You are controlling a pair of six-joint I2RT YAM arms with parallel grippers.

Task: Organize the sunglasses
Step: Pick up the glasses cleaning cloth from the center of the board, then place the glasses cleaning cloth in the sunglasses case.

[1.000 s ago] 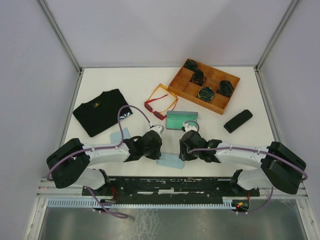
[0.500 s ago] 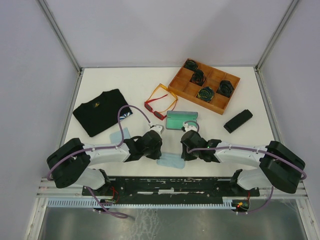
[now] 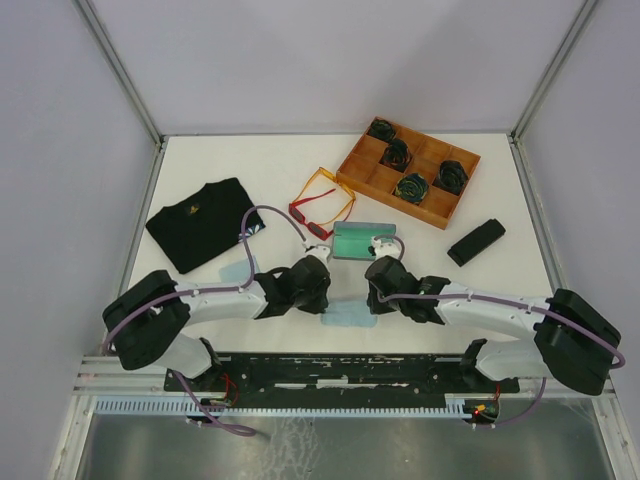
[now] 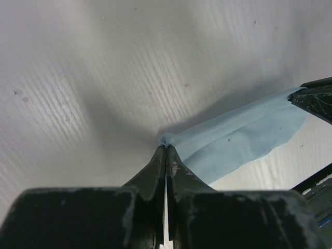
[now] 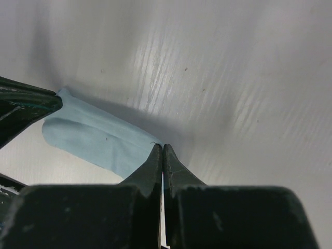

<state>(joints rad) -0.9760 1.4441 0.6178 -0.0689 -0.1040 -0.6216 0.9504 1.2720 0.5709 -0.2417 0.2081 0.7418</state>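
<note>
The red sunglasses (image 3: 309,218) and the orange-yellow sunglasses (image 3: 328,190) lie together on the table, beyond both grippers. My left gripper (image 3: 320,299) (image 4: 166,147) is shut on one corner of a light blue cloth (image 3: 346,318) (image 4: 244,136). My right gripper (image 3: 373,299) (image 5: 163,147) is shut on the opposite corner of the same cloth (image 5: 93,137). The cloth hangs stretched between them, low over the table. Neither gripper touches the sunglasses.
An open green case (image 3: 362,240) lies just beyond the grippers. A black case (image 3: 475,242) lies to the right. A wooden tray (image 3: 372,176) with dark rolled items stands at the back right. A black shirt (image 3: 203,222) and a second blue cloth (image 3: 238,270) lie at the left.
Both grippers have moved a little away from the bases toward the green case, carrying the cloth between them. The sunglasses and cases have not moved.
</note>
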